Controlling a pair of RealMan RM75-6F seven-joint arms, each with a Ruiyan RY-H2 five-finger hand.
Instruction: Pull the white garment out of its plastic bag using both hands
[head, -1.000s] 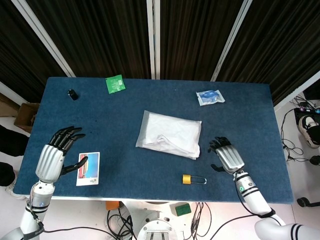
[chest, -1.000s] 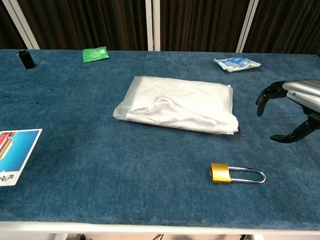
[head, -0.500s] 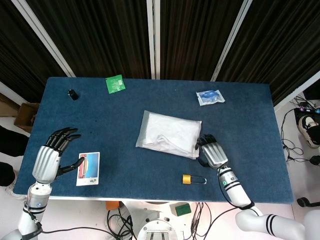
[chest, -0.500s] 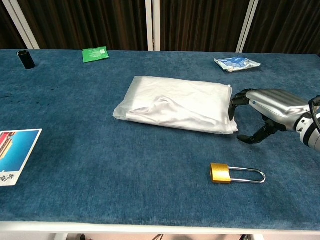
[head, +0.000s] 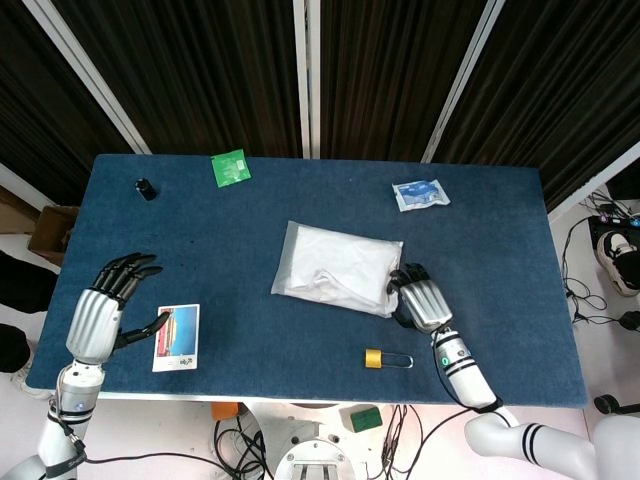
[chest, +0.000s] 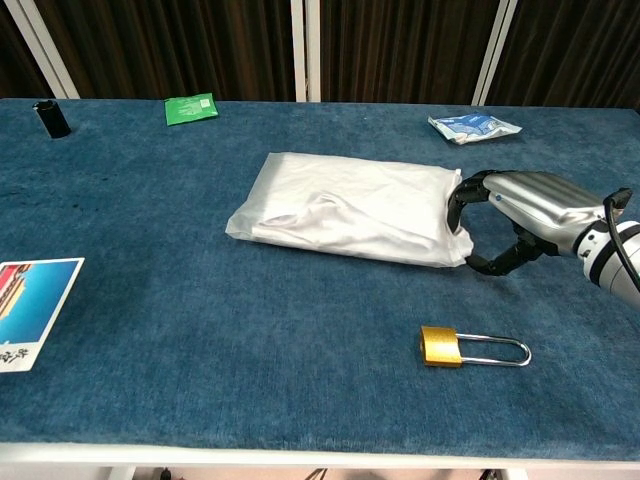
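Note:
The white garment in its clear plastic bag (head: 335, 265) (chest: 350, 205) lies flat near the middle of the blue table (head: 250, 330). My right hand (head: 420, 298) (chest: 525, 205) is at the bag's right end. Its curled fingers (chest: 458, 205) touch the bag's edge, while the thumb (chest: 495, 264) stays apart, low beside the bag's corner. Nothing is gripped between them. In the head view my left hand (head: 100, 310) hovers over the table's left side with its fingers spread, far from the bag and holding nothing. It is outside the chest view.
A brass padlock (head: 385, 358) (chest: 470, 347) lies just in front of my right hand. A printed card (head: 177, 337) (chest: 25, 310) lies by my left hand. At the back are a green packet (head: 231, 167), a blue-white packet (head: 420, 194) and a small black object (head: 146, 188).
My right hand has moved left from the open table to the bag's right end, and its fingers now touch the edge. The left hand has barely shifted.

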